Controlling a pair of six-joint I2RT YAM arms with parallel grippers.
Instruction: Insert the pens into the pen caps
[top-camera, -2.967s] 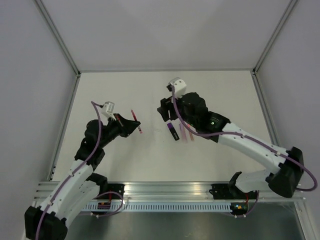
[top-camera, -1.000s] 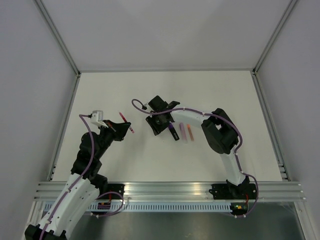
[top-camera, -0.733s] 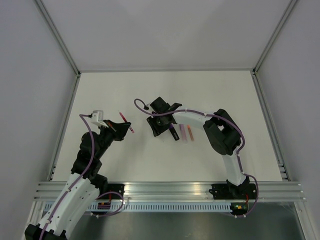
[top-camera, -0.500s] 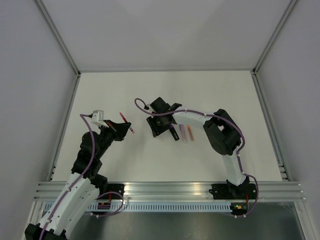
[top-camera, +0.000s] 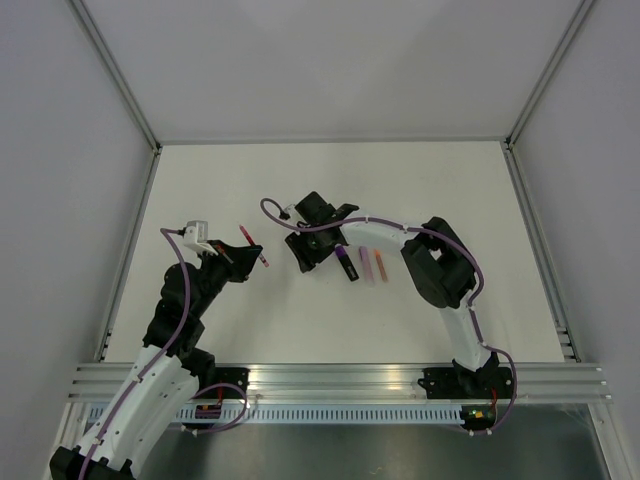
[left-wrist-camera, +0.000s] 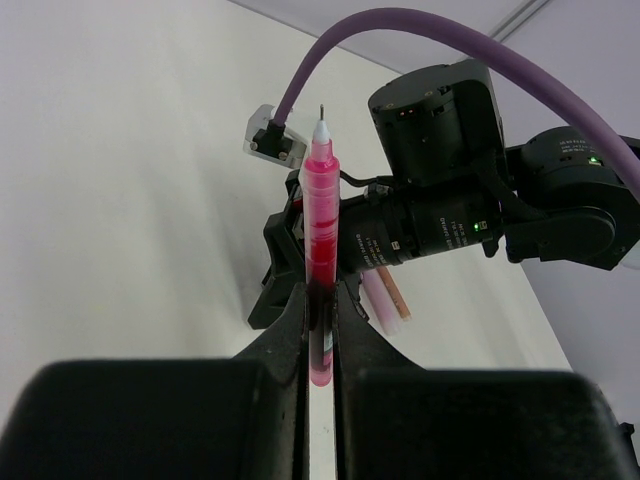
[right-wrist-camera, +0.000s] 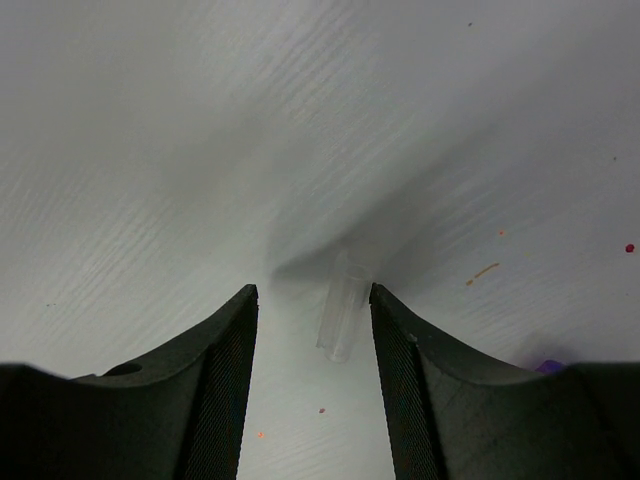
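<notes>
White tabletop (top-camera: 440, 190) ran back to pale walls. Nearest, the left gripper (left-wrist-camera: 322, 300) was clamped on the thin red pen (left-wrist-camera: 322, 215), its nib aimed away from the right arm. Beyond, the right gripper (right-wrist-camera: 312, 292) sat low over the table with its fingers spread. A clear cap (right-wrist-camera: 343, 305) lay between them, lengthwise along their reach and nearer one finger. Just beside lay the purple-tipped marker (top-camera: 346, 263), pink pen (top-camera: 364, 265) and orange pen (top-camera: 380, 263).

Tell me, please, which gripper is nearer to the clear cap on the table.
Right. The right gripper has the clear cap between its open fingers; the left gripper, holding the red pen, sits well apart.
</notes>
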